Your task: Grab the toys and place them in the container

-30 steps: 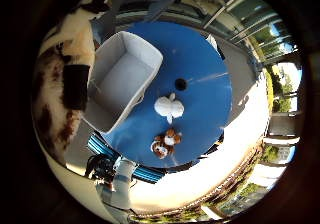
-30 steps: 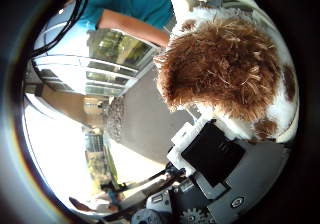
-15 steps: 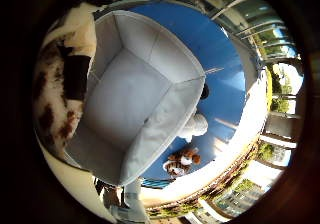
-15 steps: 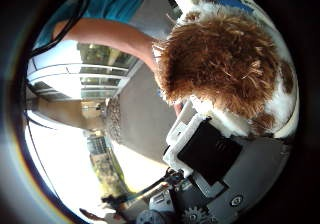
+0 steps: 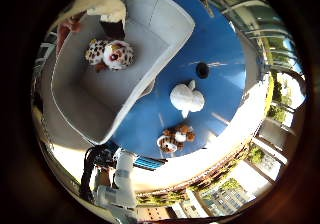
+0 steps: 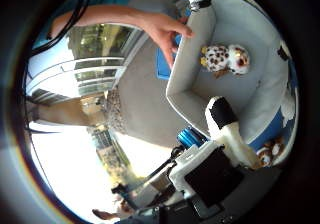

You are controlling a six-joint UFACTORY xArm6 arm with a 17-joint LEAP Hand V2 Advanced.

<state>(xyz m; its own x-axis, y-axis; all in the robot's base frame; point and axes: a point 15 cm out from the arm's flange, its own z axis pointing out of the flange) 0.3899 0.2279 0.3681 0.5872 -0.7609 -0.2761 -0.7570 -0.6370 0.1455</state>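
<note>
I am seeing a person's hand (image 6: 165, 31) touching the rim of the grey container (image 5: 75, 109), and a spotted plush toy (image 5: 110, 54) is lying inside it. My hand (image 6: 225, 134) is hanging over the container, its fingers (image 6: 222, 119) straight and holding nothing. On the blue surface (image 5: 235, 74), a white plush toy (image 5: 186, 98) and a brown-and-white plush toy (image 5: 175, 136) are lying beside the container.

Below my robot hand (image 6: 220, 154), a spotted plush toy (image 6: 225, 59) lies inside the grey container (image 6: 187, 81); a person's hand (image 6: 162, 31) touches the container's rim.
</note>
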